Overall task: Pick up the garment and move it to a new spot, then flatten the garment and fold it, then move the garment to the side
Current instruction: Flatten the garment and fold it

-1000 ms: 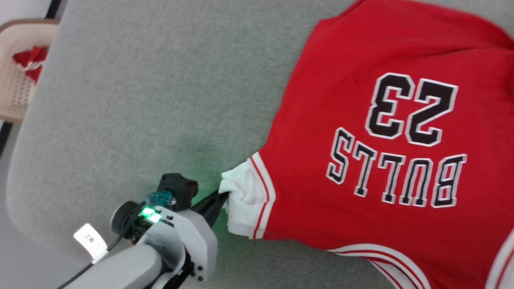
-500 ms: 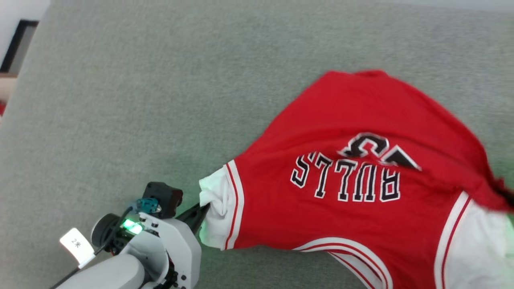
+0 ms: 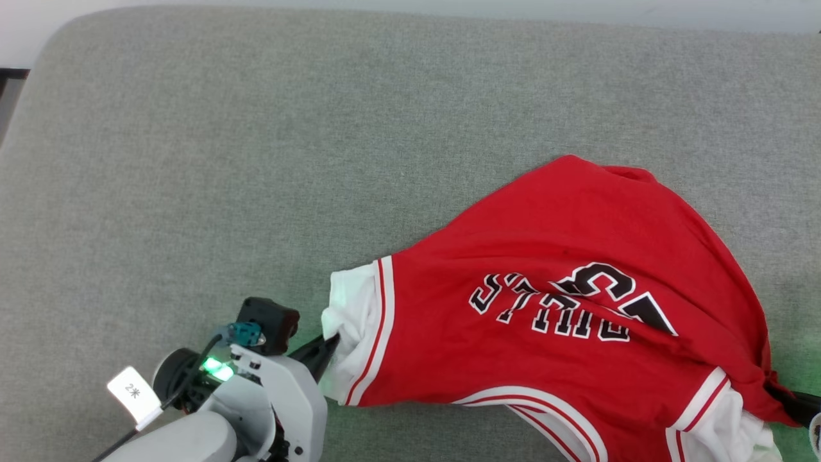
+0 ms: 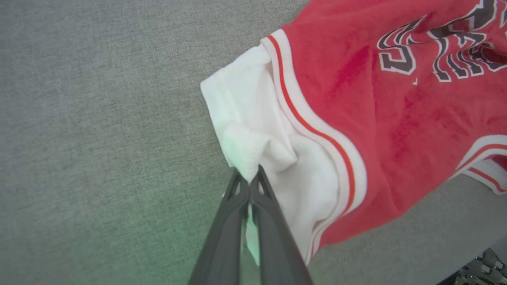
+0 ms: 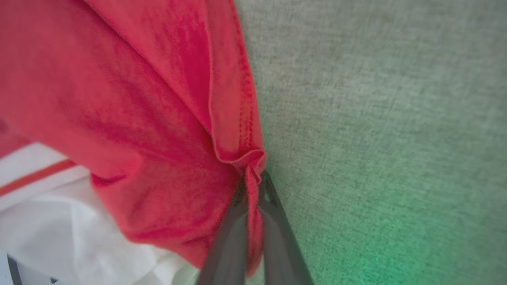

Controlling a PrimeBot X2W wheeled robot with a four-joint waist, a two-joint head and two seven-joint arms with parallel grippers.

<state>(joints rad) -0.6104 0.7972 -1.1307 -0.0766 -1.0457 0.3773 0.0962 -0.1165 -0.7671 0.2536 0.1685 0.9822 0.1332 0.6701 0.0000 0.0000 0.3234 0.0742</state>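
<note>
The garment, a red jersey with white sleeves and black-and-white lettering, lies rumpled across the lower right of the grey cushion. My left gripper is shut on the white sleeve at the jersey's left end; cloth shows pinched between its dark fingers. At the far right edge my right gripper is shut on a fold of the red hem, with the other white sleeve bunched just beside it. The jersey's lower part runs past the bottom of the head view.
The grey cushion spreads wide to the left and behind the jersey. Its rounded back-left corner meets a pale wall, with a dark strip at the far left edge.
The head camera has swung, dropping the beige basket out of sight. Both grippers kept their hold while the jersey slackened and bunched, its lettering now creased and the right gripper in view.
</note>
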